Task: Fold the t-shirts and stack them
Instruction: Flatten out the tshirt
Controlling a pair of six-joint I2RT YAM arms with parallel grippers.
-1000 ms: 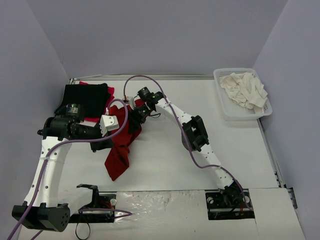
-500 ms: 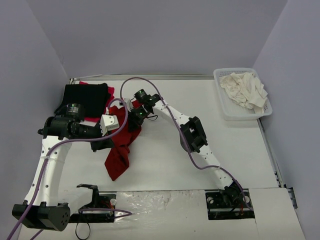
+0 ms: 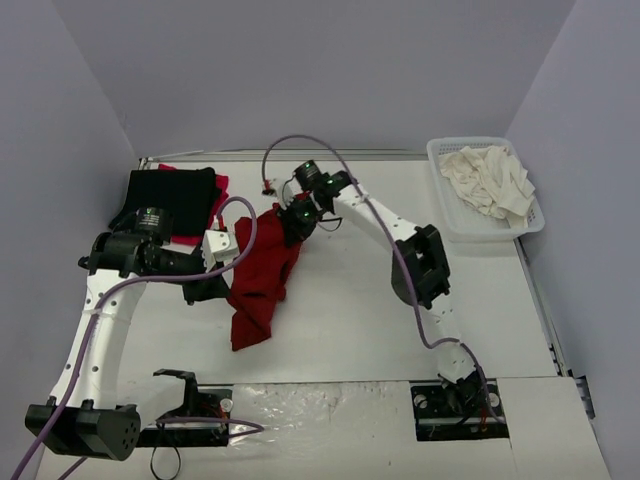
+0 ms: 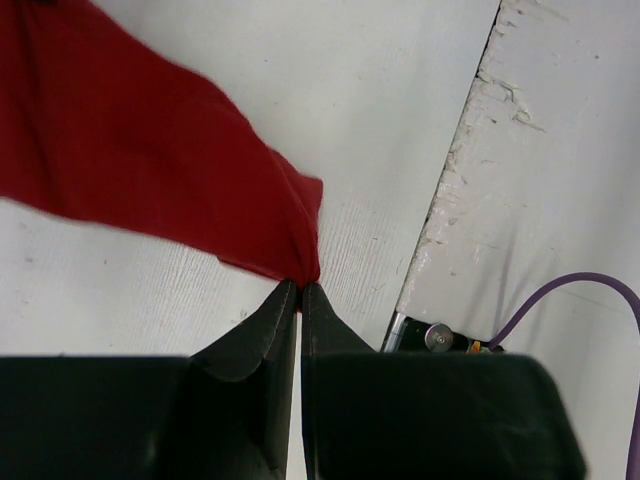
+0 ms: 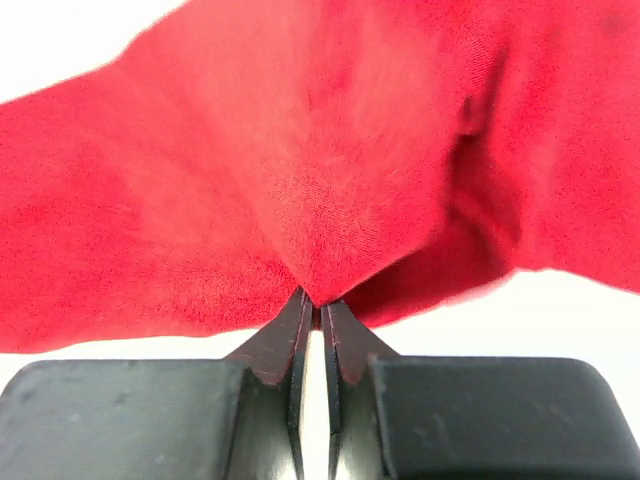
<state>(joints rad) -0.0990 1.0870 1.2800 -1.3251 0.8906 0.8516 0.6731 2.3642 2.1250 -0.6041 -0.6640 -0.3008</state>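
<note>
Seen from above, the dark red t-shirt [image 3: 262, 285] is strung in a loose bunch between the two arms, over the left-middle of the table [image 3: 350, 310]. The left gripper [image 3: 212, 290] is clenched on the shirt's left edge. The right gripper [image 3: 297, 226] is clenched on its far upper part, and the rest of the cloth trails down towards the near edge. Whether that lower end touches the table I cannot tell. In the far left corner a black t-shirt [image 3: 170, 195] lies folded flat on a bright red t-shirt [image 3: 219, 186], which peeks out along its right side and near edge. At the far right a white basket [image 3: 440, 160] holds crumpled cream-white t-shirts [image 3: 490, 178], well apart from both arms.

From the left wrist, the two dark fingers come to a point with their tips pressed together, and a narrow corner of the dark red cloth is nipped between them. From there the shirt fans out up and to the left above the white table, throwing a faint shadow on it. To the right runs the ragged edge of a rougher white panel, with a purple cable [image 4: 560, 295] curving over it.

From the right wrist, the fingertips are closed on a small peak of the red cloth. The shirt spreads above them across nearly the whole view, creased on the right and a little blurred
</note>
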